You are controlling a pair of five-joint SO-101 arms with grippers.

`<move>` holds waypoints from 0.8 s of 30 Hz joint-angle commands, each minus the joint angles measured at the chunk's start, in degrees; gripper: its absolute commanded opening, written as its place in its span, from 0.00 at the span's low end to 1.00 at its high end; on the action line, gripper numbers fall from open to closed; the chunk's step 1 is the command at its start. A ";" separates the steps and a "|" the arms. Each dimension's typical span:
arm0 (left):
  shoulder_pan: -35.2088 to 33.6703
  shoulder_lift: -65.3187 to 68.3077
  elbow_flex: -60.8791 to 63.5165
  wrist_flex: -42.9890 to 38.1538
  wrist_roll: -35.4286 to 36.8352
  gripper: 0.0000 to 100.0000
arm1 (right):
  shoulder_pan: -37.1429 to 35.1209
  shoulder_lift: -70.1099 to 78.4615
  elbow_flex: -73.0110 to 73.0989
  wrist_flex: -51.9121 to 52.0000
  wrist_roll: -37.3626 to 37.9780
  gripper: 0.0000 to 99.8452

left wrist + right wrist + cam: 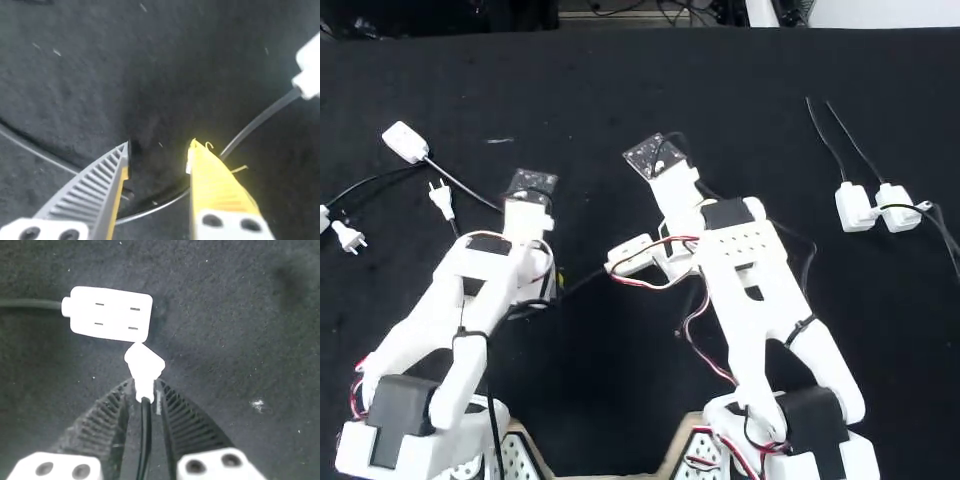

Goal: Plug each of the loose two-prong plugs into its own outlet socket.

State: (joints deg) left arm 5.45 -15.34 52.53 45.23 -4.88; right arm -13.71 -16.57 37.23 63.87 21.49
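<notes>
In the right wrist view my right gripper (pixel 144 392) is shut on a white two-prong plug (pixel 144 366), whose black cable runs back between the fingers. The plug's nose touches the edge of a white outlet socket (pixel 111 313) lying flat with its slots facing up. My left gripper (pixel 157 150) stands open just above the black cloth, over a thin black cable (pixel 250 127) that ends in a white piece (pixel 310 65). From above, the left gripper (pixel 532 183) is near a loose plug (pixel 441 198). Another loose plug (pixel 348 237) and a white socket (pixel 405 140) lie farther left. The right gripper (pixel 655 158) is mid-table.
Two white sockets with plugs in them (pixel 855 205) (pixel 898 207) lie at the far right, their black cables running back and forward. Black cables trail across the left side of the cloth (pixel 380 180). The arm bases stand at the near edge.
</notes>
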 commanded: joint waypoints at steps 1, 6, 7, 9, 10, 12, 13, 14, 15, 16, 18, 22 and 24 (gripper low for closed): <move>4.88 -3.43 -1.71 4.84 0.88 0.20 | 0.62 -0.66 -0.48 -1.32 -2.02 0.01; 12.00 -6.51 2.51 5.01 0.88 0.20 | -0.97 -0.75 -0.31 -1.32 -2.20 0.01; 13.14 -7.03 3.30 5.01 0.88 0.20 | -1.67 -0.75 -0.31 -1.32 -2.29 0.01; 14.37 -8.00 4.70 5.10 0.97 0.20 | -2.73 -0.75 -0.31 -1.32 -2.29 0.01; 14.37 -8.35 5.14 5.45 0.97 0.20 | -3.08 -0.75 -0.48 -1.23 -2.29 0.01; 14.29 -9.32 6.20 5.45 0.97 0.20 | -2.99 -0.84 -0.57 -0.88 -2.37 0.01; 14.29 -9.93 6.99 5.45 0.97 0.20 | -2.81 -0.84 -0.57 -0.79 -2.37 0.01; 14.29 -10.55 7.60 5.45 0.97 0.20 | -2.64 -0.84 -0.57 -0.18 -2.37 0.01; 14.20 -11.43 8.13 5.54 0.97 0.20 | -2.11 -0.84 -0.57 0.70 -2.20 0.01; 13.67 -12.31 8.48 5.54 0.97 0.20 | -1.41 -0.84 -0.84 1.67 -2.02 0.01; 11.47 -14.51 8.13 7.47 0.88 0.20 | -0.35 -1.19 -2.59 3.87 -2.20 0.01; 3.56 -19.16 5.14 14.51 0.70 0.20 | 0.97 -2.24 -9.80 11.87 -2.37 0.01; 0.48 -20.66 4.88 16.62 0.79 0.20 | 0.97 -1.98 -14.64 15.03 -4.92 0.01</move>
State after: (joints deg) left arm 12.04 -31.78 60.88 57.45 -4.35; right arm -13.71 -16.57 32.66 72.66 19.74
